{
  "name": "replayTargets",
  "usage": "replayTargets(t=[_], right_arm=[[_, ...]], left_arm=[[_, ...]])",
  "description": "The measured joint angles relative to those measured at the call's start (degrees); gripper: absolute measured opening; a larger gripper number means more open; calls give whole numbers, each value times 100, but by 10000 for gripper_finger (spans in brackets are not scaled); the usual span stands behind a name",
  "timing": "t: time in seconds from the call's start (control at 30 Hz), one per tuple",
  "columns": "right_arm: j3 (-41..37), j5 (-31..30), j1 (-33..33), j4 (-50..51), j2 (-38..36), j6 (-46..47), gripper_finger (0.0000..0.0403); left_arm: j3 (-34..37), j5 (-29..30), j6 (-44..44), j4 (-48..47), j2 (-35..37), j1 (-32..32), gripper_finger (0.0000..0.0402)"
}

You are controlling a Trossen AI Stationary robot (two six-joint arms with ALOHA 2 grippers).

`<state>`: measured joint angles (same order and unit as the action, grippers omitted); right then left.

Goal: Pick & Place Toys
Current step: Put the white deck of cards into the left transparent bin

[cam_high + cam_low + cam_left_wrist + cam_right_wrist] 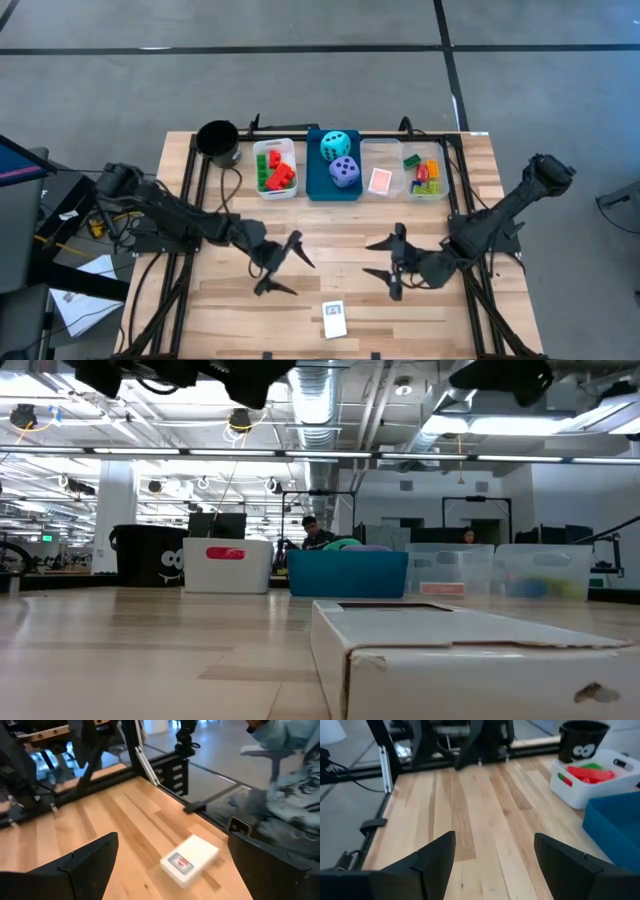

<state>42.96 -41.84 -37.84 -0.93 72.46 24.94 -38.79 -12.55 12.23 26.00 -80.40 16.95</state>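
Everything is being placed relative to the blue bin [333, 180] at the back middle of the wooden table [220, 300]. The cyan die [336, 145] and the purple die [344, 171] are sitting inside the blue bin, touching each other. Red and green bricks [275, 172] are lying in the white bin [275, 190] just left of the blue bin, and the black cup [217, 141] is standing further left. An orange card [379, 180] is lying in the clear bin [381, 150] just right of the blue bin; mixed coloured bricks [425, 173] are lying in the second clear bin [430, 192] beyond it. A white box [334, 319] is lying flat near the front edge of the table, well in front of the blue bin, untouched.

The left gripper [285, 264] is being held above the table in front-left of the blue bin, fingers spread wide apart, nothing between them; the white box [189, 859] is being seen ahead of it in the left wrist view. The right gripper [387, 258] is being held in front-right of the blue bin, fingers apart and empty, over bare wood in the right wrist view.
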Motion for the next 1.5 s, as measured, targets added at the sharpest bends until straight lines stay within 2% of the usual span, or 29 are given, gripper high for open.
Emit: replayTargets(t=[0.07,0.17,0.43,0.6,0.77,0.97,1.13,1.5], right_arm=[[0,-200,-167,-19,-1,6,265],[0,-357,-309,-20,-1,17,265],[0,-370,-258,-135,-1,17,265],[0,-367,-251,-131,-1,17,265],[0,-347,-254,-129,-1,17,265],[2,-326,-254,-100,1,17,265],[2,-324,-254,-95,1,17,265],[2,-326,-252,-83,1,17,265]], left_arm=[[-9,64,2,422,-339,67,369],[-49,102,57,534,-800,64,369],[-523,262,1405,508,-1828,73,369],[-1017,206,2158,47,-2281,140,367],[-1563,137,2267,-368,-2729,155,361],[-2023,93,2529,-421,-3115,155,361],[-2240,-202,2529,-498,-3401,187,360],[-2291,-208,2492,-657,-3450,491,360]])
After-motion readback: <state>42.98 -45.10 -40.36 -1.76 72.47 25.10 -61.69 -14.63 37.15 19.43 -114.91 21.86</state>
